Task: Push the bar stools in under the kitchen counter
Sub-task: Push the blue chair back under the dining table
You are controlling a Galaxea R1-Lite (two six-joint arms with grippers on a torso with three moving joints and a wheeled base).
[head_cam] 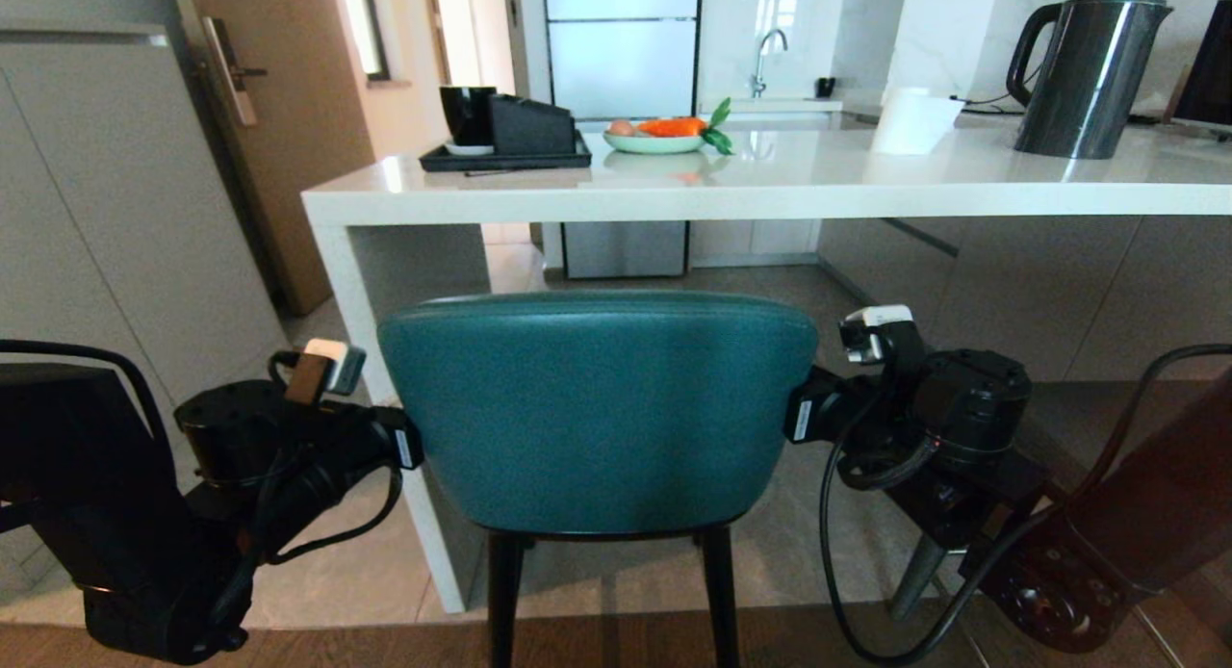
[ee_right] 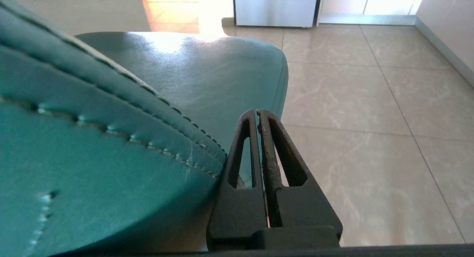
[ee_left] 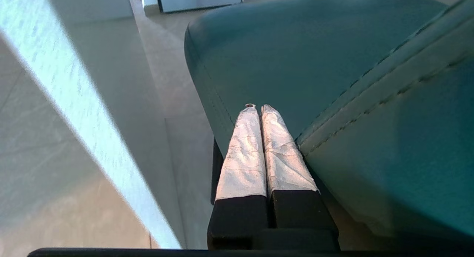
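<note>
In the head view the teal stool stood just short of the kitchen counter, its backrest flanked by both arms, so an even push from both sides seemed the way to keep it straight and clear of the counter's white panel leg. The left wrist view showed the left gripper closed empty against the backrest's edge. In the right wrist view the right gripper was likewise closed empty beside the backrest.

Both arms reach forward at the same low height, wrists level; the left tool has its taped fingers pressed together; the right tool is likewise closed.
</note>
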